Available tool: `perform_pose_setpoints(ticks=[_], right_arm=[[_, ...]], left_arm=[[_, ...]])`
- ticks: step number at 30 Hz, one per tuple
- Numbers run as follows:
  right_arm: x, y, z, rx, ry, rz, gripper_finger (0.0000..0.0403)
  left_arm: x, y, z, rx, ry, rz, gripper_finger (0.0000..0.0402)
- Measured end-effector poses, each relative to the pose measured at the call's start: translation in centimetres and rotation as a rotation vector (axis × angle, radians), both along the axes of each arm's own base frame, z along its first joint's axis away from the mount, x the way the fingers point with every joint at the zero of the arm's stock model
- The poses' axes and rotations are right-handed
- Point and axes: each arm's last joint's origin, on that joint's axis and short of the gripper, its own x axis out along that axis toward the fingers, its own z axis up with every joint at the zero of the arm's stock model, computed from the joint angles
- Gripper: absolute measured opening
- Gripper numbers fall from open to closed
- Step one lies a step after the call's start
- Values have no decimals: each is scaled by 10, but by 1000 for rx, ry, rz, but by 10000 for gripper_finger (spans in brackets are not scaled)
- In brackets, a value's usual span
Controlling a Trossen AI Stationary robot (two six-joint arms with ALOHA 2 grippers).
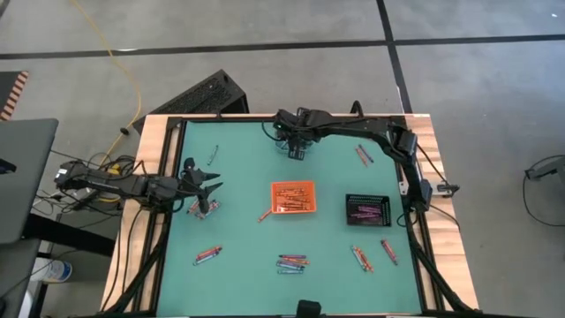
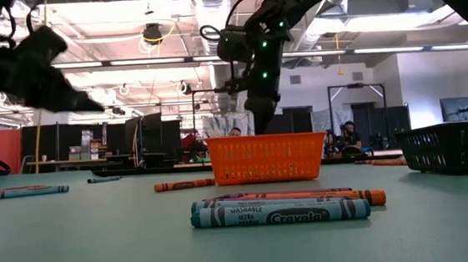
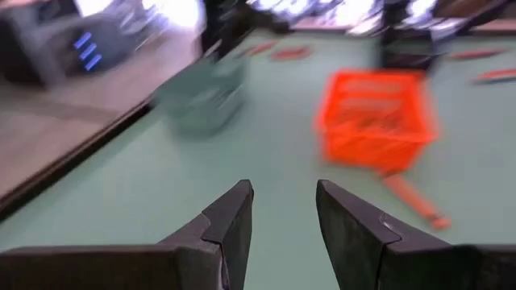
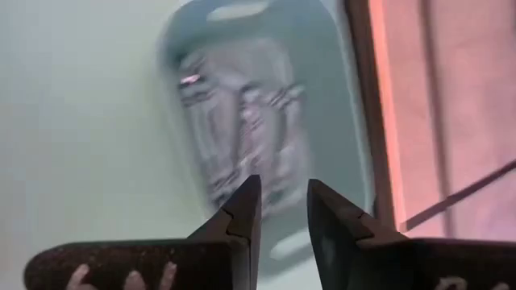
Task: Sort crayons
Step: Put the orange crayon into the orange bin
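Crayons lie in small groups on the green mat: near the front [image 1: 291,262] [image 2: 282,209], at front left [image 1: 207,254], front right [image 1: 362,258], far right [image 1: 363,156] and by my left gripper [image 1: 203,208]. An orange tray [image 1: 293,196] and a black tray [image 1: 367,210] hold crayons. My left gripper [image 1: 214,180] [image 3: 282,201] is open and empty above the mat's left part. My right gripper [image 1: 297,152] [image 4: 282,193] is open and empty over a teal tray [image 4: 266,121] with crayons at the far middle.
A single orange crayon [image 1: 264,215] lies by the orange tray's left front corner. A blue-grey crayon [image 1: 213,155] lies at the far left. The wooden table border [image 1: 163,177] frames the mat. Open mat lies between the trays and the front crayon groups.
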Motion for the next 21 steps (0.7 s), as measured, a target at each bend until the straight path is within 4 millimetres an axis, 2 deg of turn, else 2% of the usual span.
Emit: perform_pose_setpoints(ticks=[6,9,13,17,21], right_arm=[[-29,8,29,202,-2,-80,93],[-46,8,48,289,-54,-163,93],[-73,16,63,304,-75,-255,92],[-103,23,64,311,-122,-366,92],[-133,27,36,329,-142,-499,92]], left_arm=[[5,-8,-3,95,-191,-284,127],[5,-10,-2,87,-209,-369,127],[5,-14,-2,56,-220,-509,127],[5,-16,-4,26,-199,-544,127],[5,-14,-7,18,-171,-506,127]])
